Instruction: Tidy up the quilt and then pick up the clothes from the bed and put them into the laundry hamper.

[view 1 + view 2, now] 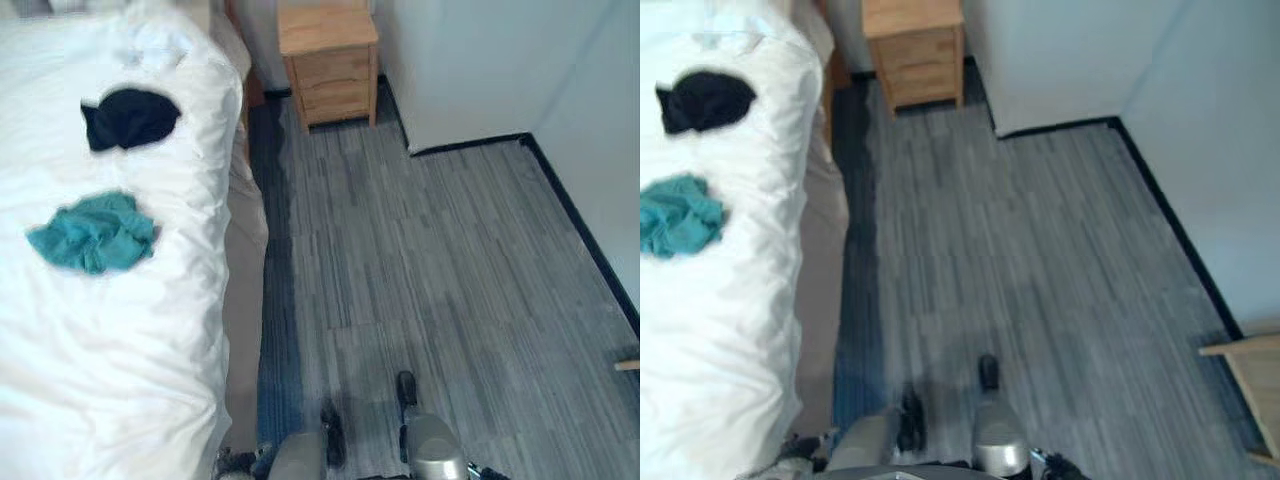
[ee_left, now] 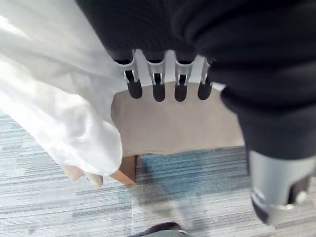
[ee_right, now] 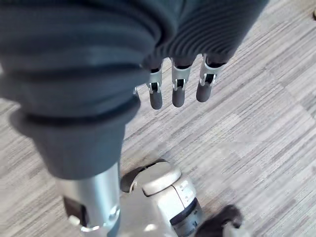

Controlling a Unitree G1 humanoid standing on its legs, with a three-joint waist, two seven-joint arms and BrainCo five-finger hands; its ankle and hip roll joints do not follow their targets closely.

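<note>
A white quilt (image 1: 120, 330) covers the bed on the left. On it lie a crumpled teal garment (image 1: 95, 233) and, farther back, a black garment (image 1: 128, 117). A pale bluish-white cloth (image 1: 155, 45) lies near the head of the bed. In the left wrist view my left hand (image 2: 155, 81) hangs with relaxed straight fingers beside the quilt's hanging edge (image 2: 64, 113) and the beige bed side (image 2: 177, 123), holding nothing. My right hand (image 3: 177, 84) hangs over the grey floor, its fingers straight and empty.
A wooden nightstand (image 1: 328, 60) stands at the back by the white wall (image 1: 480, 70). Grey striped carpet (image 1: 430, 260) runs along the bed's right side. A light wooden piece of furniture (image 1: 1250, 385) juts in at the right edge.
</note>
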